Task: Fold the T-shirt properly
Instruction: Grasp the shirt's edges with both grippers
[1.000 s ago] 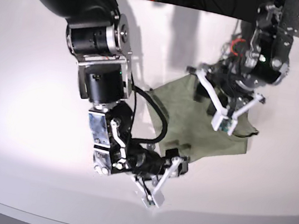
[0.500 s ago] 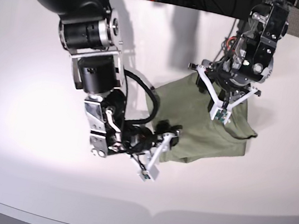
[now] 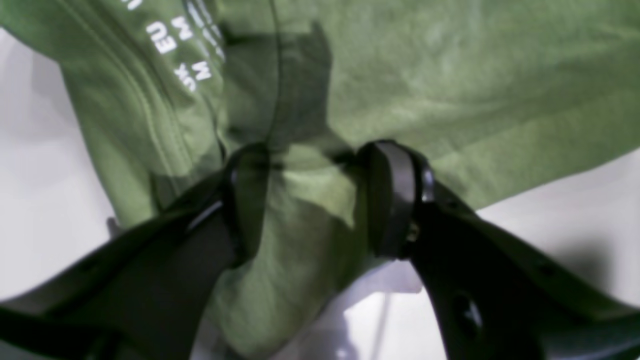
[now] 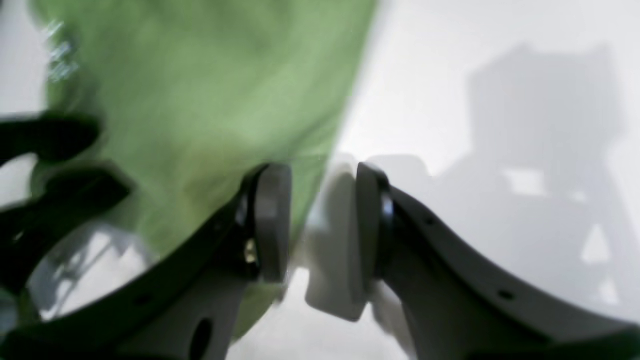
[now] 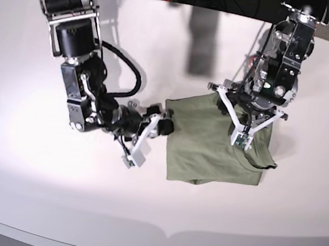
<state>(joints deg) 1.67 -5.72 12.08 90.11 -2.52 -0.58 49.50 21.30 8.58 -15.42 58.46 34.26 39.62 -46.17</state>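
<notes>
On table (image 5: 17, 157): one T-shirt (image 5: 210, 145), two pincers (image 5: 148, 134) (image 5: 244, 119), both gaping.

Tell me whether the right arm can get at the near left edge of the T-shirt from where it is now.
Probably yes. The right gripper sits open right at the T-shirt edge. In the right wrist view one of its fingers already overlaps the cloth's border.
</notes>
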